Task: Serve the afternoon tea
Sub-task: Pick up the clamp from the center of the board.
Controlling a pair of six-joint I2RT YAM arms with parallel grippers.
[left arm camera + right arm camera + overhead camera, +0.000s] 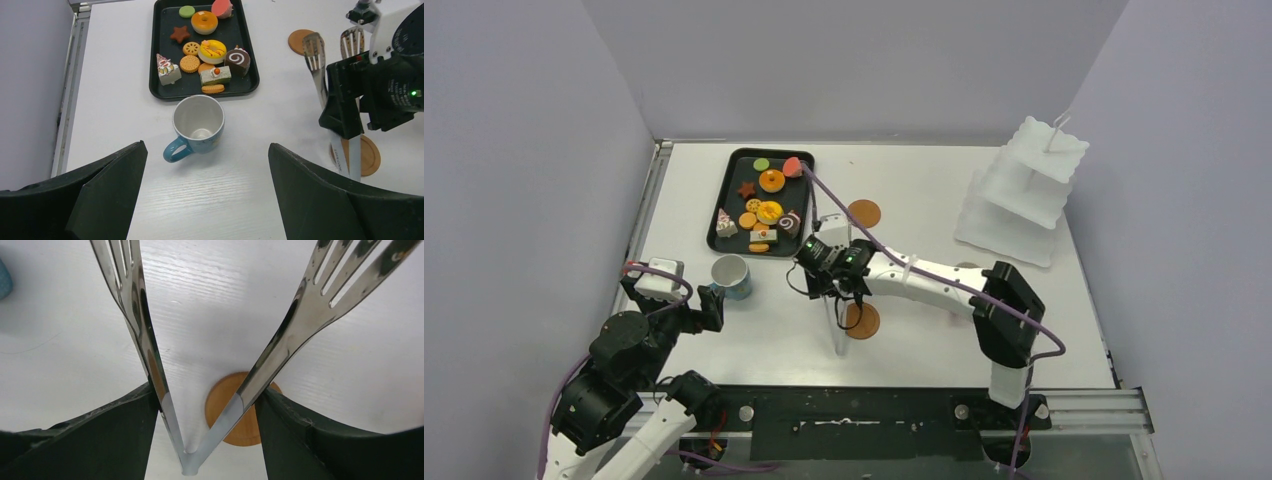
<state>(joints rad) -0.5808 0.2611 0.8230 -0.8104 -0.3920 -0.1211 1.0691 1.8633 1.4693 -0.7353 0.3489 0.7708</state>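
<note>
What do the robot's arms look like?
Both arms are black and white: the left arm and right arm have round black joints and white tubes. Purple cables loop along them. A green light glows near the right pincer. Each pincer has thick black wedge fingers.

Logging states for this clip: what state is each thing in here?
Left pincer: open, empty.
Right pincer: shut on tongs.
Tongs: arms spread, over a coaster.
Blue cup: upright, empty, on the table.
Tray: loaded with pastries.
Tiered stand: upright, empty.
</note>
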